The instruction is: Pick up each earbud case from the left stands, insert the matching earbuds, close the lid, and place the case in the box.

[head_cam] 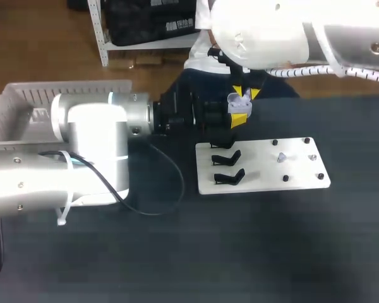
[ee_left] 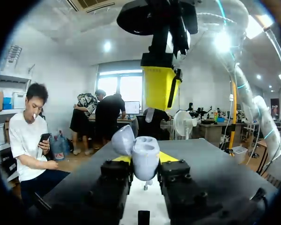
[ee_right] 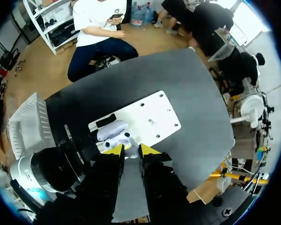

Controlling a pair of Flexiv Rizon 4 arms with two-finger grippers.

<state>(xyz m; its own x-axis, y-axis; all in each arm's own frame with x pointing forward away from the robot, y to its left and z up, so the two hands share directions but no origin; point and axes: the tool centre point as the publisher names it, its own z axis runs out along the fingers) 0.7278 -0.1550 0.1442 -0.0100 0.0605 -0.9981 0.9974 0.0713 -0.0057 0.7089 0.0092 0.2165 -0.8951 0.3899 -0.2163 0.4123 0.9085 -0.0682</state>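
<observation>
Open case (ee_left: 141, 149) is clamped in the left gripper (ee_left: 144, 158), held above the board (head_cam: 265, 165); right gripper (ee_right: 132, 151) is parked right over it, closed on an earbud. Three stands (head_cam: 228, 177) are seen on the board; box (head_cam: 25, 104) is half hidden by the left arm (head_cam: 88, 139).

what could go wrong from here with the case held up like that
The earbud case is held up only by the left fingers, so a downward push from the right gripper just above it might tilt or slip it. Its open lid stands close to that gripper and could get knocked shut.
</observation>
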